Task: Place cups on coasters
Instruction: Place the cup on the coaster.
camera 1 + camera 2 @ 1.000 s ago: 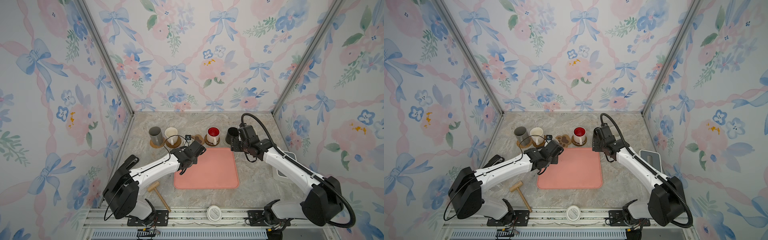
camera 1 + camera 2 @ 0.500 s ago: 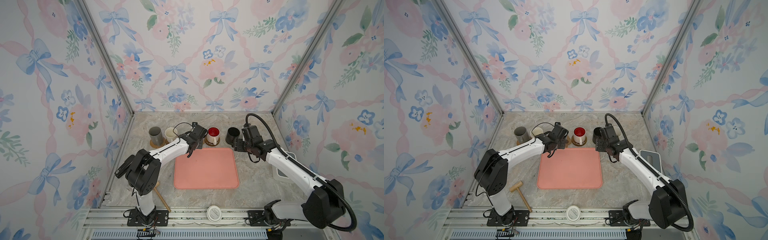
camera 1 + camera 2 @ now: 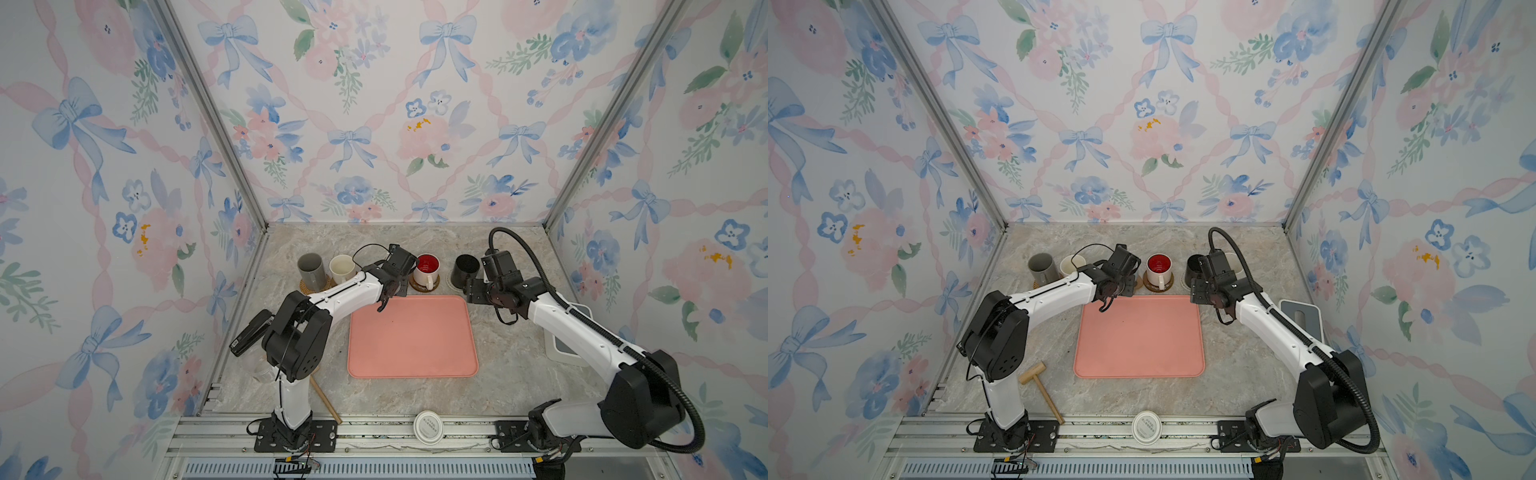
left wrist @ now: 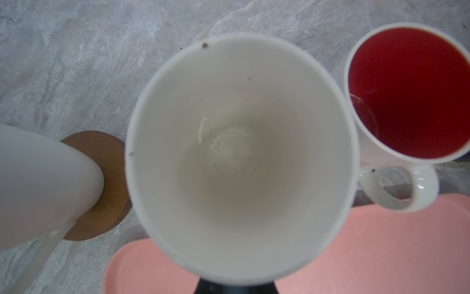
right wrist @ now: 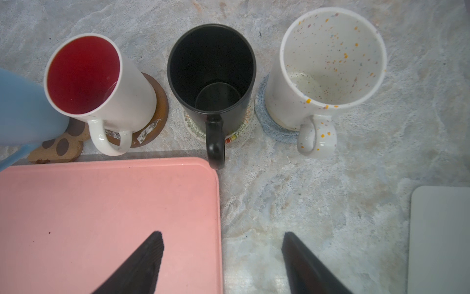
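In both top views my left arm covers the light blue mug [image 5: 23,109]. The left gripper [image 4: 236,286] is clamped on its blurred edge, over the paw coaster [image 5: 59,147]. My right arm hides the speckled mug [image 5: 328,66], seated on the grey-blue coaster [image 5: 274,127]. The right gripper [image 5: 222,234] hangs spread, empty, above a corner of the pink tray [image 5: 101,203].

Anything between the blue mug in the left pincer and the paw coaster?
Nothing visible does. The light blue mug is right over the paw coaster, whose showing part is bare. The red-inside mug and cream mug stand close on either side, not in between. Whether it rests on the coaster, I cannot tell.
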Motion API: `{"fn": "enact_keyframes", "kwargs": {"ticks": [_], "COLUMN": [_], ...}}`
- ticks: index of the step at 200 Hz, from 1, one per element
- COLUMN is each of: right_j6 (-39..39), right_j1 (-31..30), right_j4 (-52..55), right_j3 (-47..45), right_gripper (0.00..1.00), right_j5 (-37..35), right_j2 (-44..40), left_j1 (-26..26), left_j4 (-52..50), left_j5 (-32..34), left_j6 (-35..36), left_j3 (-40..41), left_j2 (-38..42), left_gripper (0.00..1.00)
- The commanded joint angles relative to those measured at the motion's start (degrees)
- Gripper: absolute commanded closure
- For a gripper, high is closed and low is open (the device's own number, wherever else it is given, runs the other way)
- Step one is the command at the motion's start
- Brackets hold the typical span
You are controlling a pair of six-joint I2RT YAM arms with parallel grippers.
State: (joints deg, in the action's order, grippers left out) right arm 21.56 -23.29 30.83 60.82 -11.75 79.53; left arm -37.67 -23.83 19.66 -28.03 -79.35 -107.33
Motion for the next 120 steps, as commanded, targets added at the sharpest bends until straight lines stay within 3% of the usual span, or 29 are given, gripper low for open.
{"fn": "enact_keyframes", "kwargs": {"ticks": [1,120], "right_j6": [-0.5,-0.4], "right_j1": [0.5,0.4], "right_j4": [0.6,1.2], "right_j3": [0.5,0.2], "right_gripper": [0.23,0.23], "right_j5": [0.5,0.3], "right_j2": [0.4,0.2], "left_j1": [0.4,1.2], "left_j4": [2.4,2.4], "left_j5": [2.1,3.5], "left_j6": [1.2,0.3], "left_j3": [-1.3,0.7], "left_j2": [0.0,-0.8], "left_gripper": [1.00,1.00]}}
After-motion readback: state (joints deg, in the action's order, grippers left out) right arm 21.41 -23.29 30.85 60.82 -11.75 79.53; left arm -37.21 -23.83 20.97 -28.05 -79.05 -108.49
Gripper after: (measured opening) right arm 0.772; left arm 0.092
